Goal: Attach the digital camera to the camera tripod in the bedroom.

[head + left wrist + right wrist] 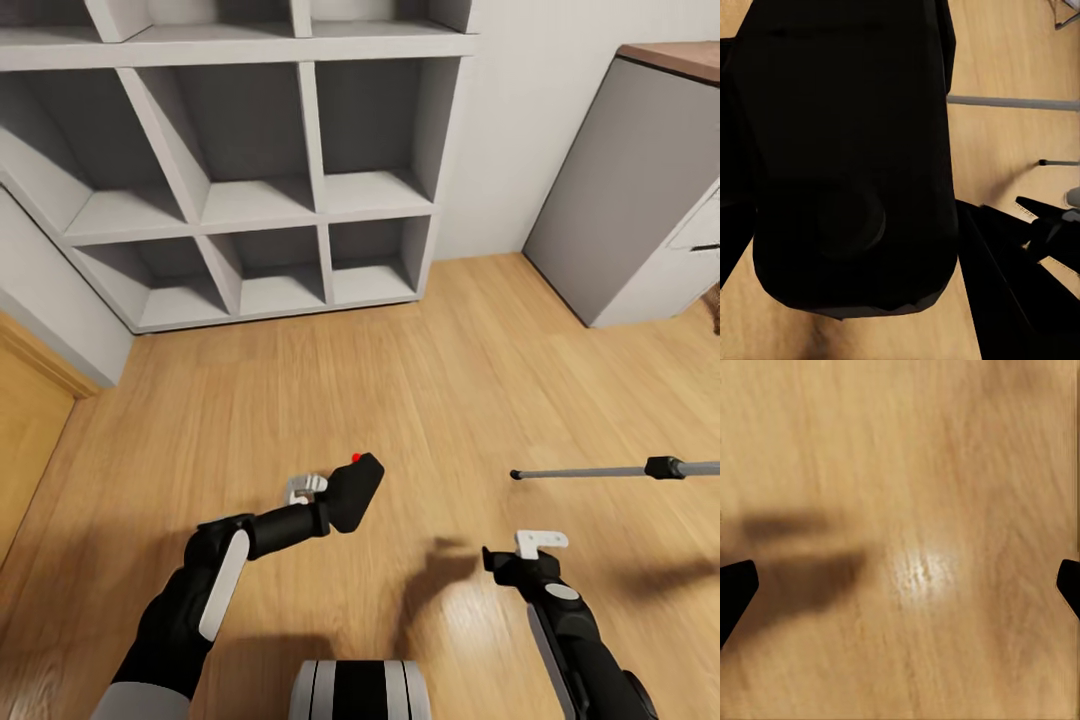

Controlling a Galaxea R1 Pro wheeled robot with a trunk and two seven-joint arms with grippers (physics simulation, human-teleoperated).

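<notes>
Both left fingers clamp the digital camera; right fingers spread.

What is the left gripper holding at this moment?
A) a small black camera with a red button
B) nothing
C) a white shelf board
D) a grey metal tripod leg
A: in the head view the left gripper is closed on the small black camera with a red button, above the light wood floor.

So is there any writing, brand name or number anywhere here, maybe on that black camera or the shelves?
None can be read. The digital camera in the left pincer shows plain black with a red button, no lettering. The grey cube shelf, wood floor and tripod leg carry no marks.
</notes>
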